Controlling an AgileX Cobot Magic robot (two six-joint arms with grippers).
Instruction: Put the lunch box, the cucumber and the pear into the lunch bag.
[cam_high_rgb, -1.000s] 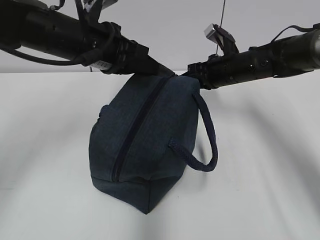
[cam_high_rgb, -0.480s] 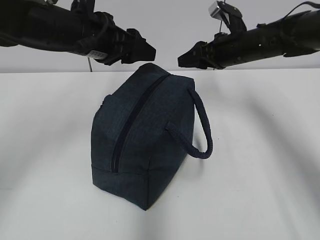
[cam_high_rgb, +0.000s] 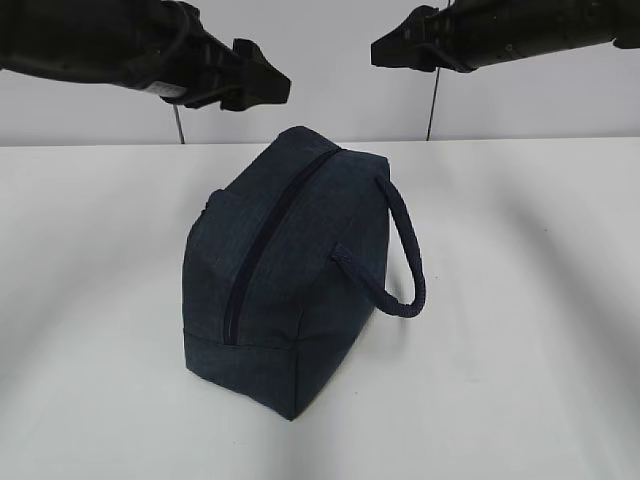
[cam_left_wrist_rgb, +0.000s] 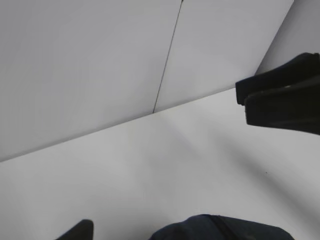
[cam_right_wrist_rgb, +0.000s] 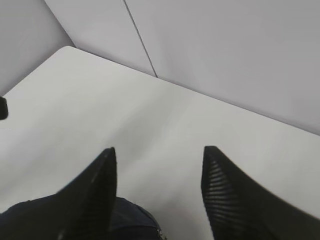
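Note:
The dark navy lunch bag (cam_high_rgb: 285, 270) stands on the white table with its top zipper (cam_high_rgb: 265, 250) shut and its loop handle (cam_high_rgb: 405, 260) hanging to the right. My left gripper (cam_high_rgb: 272, 88) hovers above the bag's far left, clear of it. In the left wrist view only one of its fingertips (cam_left_wrist_rgb: 80, 231) shows, with the bag's top (cam_left_wrist_rgb: 220, 229) below. My right gripper (cam_right_wrist_rgb: 160, 150) is open and empty above the bag (cam_right_wrist_rgb: 125, 215); it also hangs at the upper right (cam_high_rgb: 385, 50). The lunch box, the cucumber and the pear are out of view.
The white table (cam_high_rgb: 520, 350) spreads around the bag on all sides. A grey wall (cam_high_rgb: 330, 110) with thin vertical seams stands behind its far edge. The right gripper's dark body (cam_left_wrist_rgb: 282, 97) shows at the right of the left wrist view.
A second ago both grippers pinched the bag's far top end. They have let go, opened and risen up and apart, and the bag has settled on the table.

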